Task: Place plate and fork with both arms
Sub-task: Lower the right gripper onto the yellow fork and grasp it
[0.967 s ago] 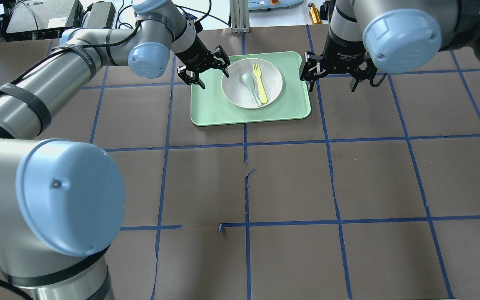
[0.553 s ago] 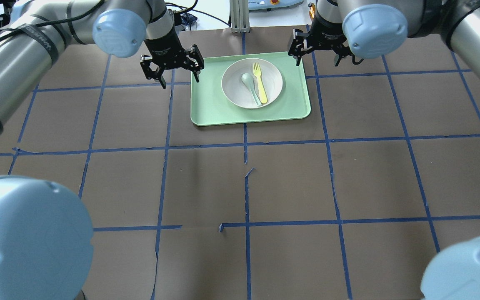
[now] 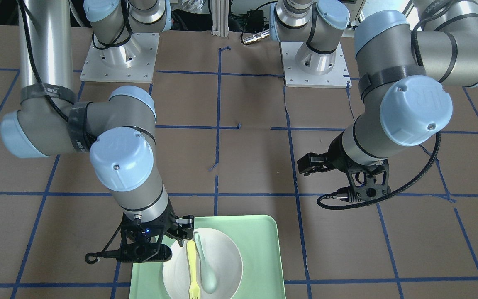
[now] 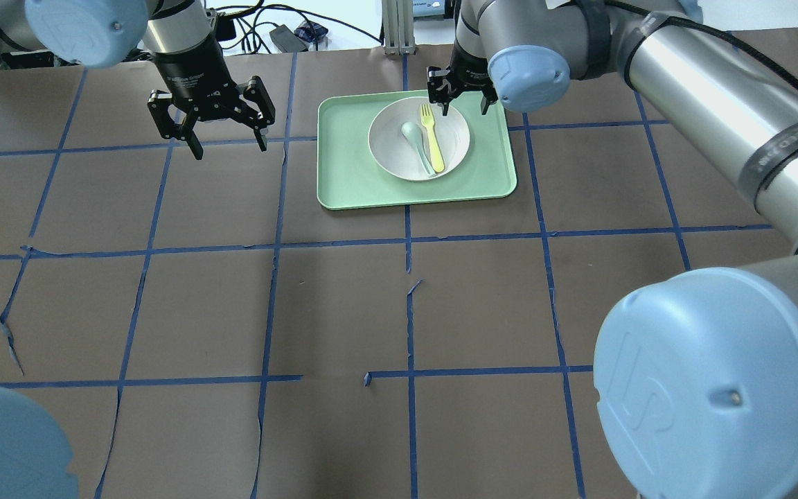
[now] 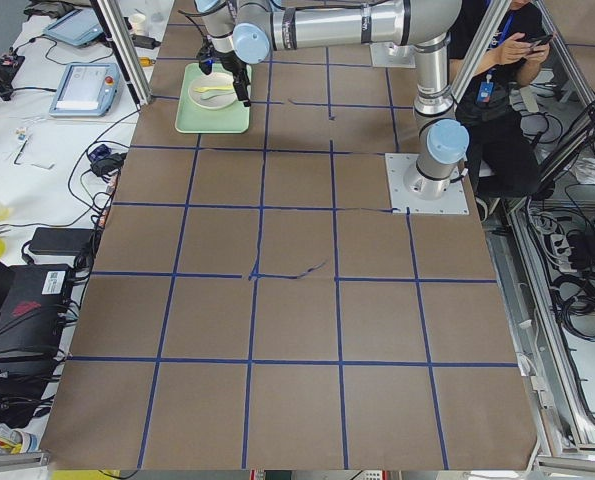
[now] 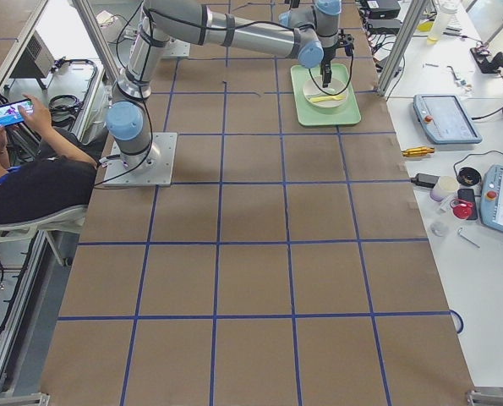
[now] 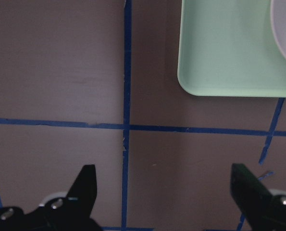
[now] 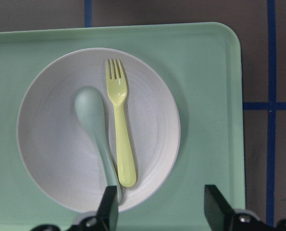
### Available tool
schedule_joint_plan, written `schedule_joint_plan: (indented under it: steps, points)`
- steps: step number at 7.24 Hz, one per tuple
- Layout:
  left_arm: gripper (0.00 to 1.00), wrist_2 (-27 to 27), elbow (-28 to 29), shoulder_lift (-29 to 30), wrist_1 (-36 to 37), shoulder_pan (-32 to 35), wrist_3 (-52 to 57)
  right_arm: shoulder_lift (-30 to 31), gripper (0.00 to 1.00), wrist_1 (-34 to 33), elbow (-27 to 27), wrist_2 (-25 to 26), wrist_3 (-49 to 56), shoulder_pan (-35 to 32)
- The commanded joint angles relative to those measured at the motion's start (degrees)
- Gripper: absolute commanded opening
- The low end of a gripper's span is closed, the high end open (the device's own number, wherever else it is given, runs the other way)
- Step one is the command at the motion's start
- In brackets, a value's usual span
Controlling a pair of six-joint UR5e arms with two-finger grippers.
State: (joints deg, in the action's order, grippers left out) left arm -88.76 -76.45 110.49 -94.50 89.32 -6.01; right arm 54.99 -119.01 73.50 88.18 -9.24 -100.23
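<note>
The off-white plate (image 4: 388, 142) sits on the mint-green tray (image 4: 350, 177) at the far middle of the table. The pale-yellow fork (image 4: 432, 142) lies in the plate, tines pointing away from the robot. My right gripper (image 4: 463, 109) is closing over the plate's near rim. In the right wrist view the plate (image 8: 51, 139) and fork (image 8: 121, 134) lie ahead of the gripper (image 8: 162, 204). My left gripper (image 4: 229, 149) is open and empty over bare table left of the tray. The left wrist view (image 7: 167, 185) shows only a corner of the tray (image 7: 229, 53).
A pale grey-green spoon (image 4: 413, 135) lies in the plate beside the fork, touching it at the handle end (image 8: 92, 115). Brown table covering with a blue tape grid. An aluminium post (image 4: 399, 28) stands behind the tray. A seated person (image 5: 502, 90) is behind the robot.
My left gripper has moved left, away from the tray. My right gripper has moved left from beside the tray to over the plate's near rim. The left has stayed open; the right has begun to close.
</note>
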Motion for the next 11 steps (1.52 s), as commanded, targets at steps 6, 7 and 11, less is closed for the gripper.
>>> schedule_joint_plan:
  steps: [6,7,11]
  points:
    - [1.00,0.3,-3.0,-1.3,0.1,-0.6,-0.1,-10.0,0.45,-5.4,-2.7,-1.2,-0.4,-1.5]
    - [1.00,0.3,-3.0,-1.3,0.1,-0.6,-0.1,-10.6,0.46,-5.4,-2.7,-1.2,-0.5,-1.5]
    - [1.00,0.3,-3.1,-1.3,0.1,-0.6,-0.1,-11.9,0.44,-5.4,-2.7,-2.2,-0.5,-1.5]
